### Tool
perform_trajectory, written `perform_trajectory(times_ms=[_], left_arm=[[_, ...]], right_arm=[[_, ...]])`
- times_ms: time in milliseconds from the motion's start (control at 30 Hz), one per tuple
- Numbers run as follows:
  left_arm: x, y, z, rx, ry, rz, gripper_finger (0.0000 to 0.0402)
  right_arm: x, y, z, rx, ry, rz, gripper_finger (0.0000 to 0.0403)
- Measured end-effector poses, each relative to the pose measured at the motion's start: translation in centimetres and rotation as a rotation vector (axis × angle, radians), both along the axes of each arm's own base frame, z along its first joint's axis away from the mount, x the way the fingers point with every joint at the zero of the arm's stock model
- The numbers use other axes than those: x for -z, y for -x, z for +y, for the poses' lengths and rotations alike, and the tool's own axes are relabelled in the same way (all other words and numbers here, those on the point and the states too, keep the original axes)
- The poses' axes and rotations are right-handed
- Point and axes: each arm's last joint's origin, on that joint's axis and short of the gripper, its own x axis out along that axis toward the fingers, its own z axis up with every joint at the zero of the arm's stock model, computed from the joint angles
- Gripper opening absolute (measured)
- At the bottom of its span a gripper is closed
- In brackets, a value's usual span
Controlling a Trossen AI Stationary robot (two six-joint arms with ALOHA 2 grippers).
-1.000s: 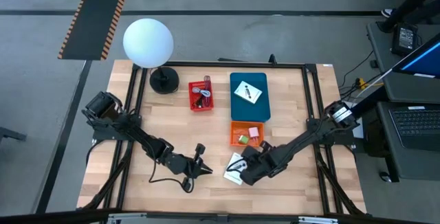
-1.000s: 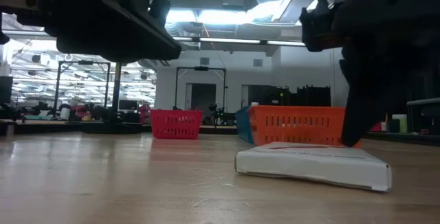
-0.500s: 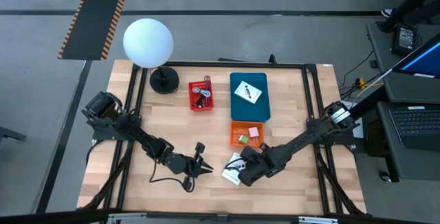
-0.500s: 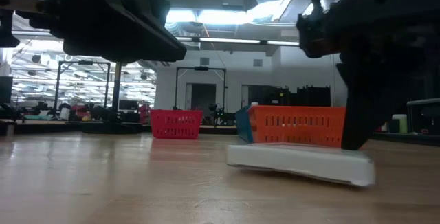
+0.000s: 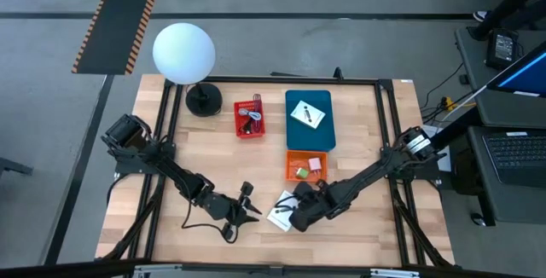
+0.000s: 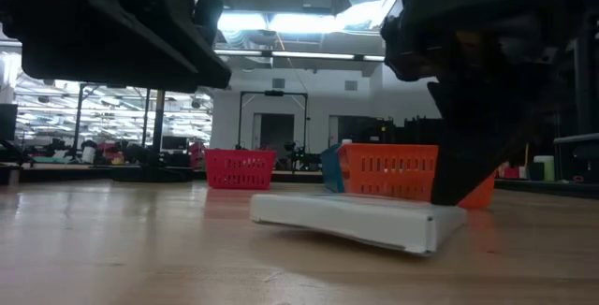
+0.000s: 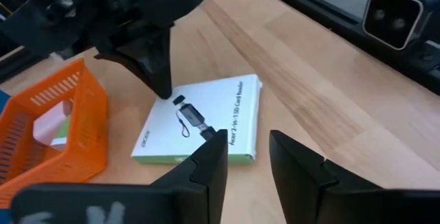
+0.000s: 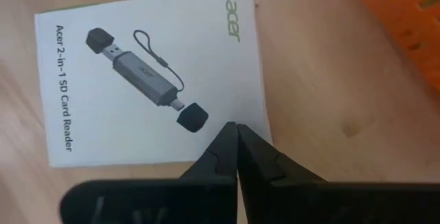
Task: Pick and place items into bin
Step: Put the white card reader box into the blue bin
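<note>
A white card-reader box lies on the wood table near the near edge; it also shows in the low view and both wrist views. My right gripper is shut, its tips down on the box. My left gripper is open, hovering just left of the box and touching nothing. A black cable lies on the table under the left arm. My right gripper presses its shut fingertips onto the box's printed top face, close to the edge that faces the orange basket. The fingers slant down from the table's right. The box stays on the table under them.
An orange basket with a pink square and a green cube stands just beyond the box. Farther off are a blue bin holding a white card and a red basket. The white globe lamp stands at the far left corner.
My right gripper has moved toward the table's left edge with shut fingers, and the white box has slid along the table with it, away from the orange basket and closer to my left gripper, turning slightly.
</note>
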Motion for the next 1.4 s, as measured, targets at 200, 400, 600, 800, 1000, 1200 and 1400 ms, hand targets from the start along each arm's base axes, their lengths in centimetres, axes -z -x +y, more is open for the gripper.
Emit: perform_trajectory(times_ms=[200,400,600,800,1000,1200,1400], left_arm=[[0.0,0.1,-0.1,-0.001,-0.004,0.0,0.0109],[0.1,0.1,-0.1,-0.002,-0.009,0.012,0.0107],[0.1,0.1,-0.1,-0.013,0.012,0.015,0.0111],[0.1,0.1,-0.1,-0.013,0.014,0.016,0.0108],[0.1,0.1,-0.1,-0.013,0.014,0.016,0.0108],[0.1,0.2,-0.1,-0.011,0.014,0.016,0.0111],[0.1,0.2,-0.2,-0.01,0.014,0.016,0.0107]], right_arm=[[-2.0,-1.0,0.5,-0.031,-0.001,-0.037,0.0],[-4.1,-1.3,0.8,-0.049,0.038,0.008,0.0],[-4.1,-1.4,0.9,-0.052,0.026,0.017,0.0],[-4.0,-1.4,0.9,-0.054,0.024,0.016,0.0],[-3.9,-1.3,1.2,-0.06,0.025,0.019,0.0],[-2.8,-1.4,1.3,-0.061,0.039,0.048,0.0],[-2.0,-1.5,1.4,-0.066,0.032,0.076,0.0]])
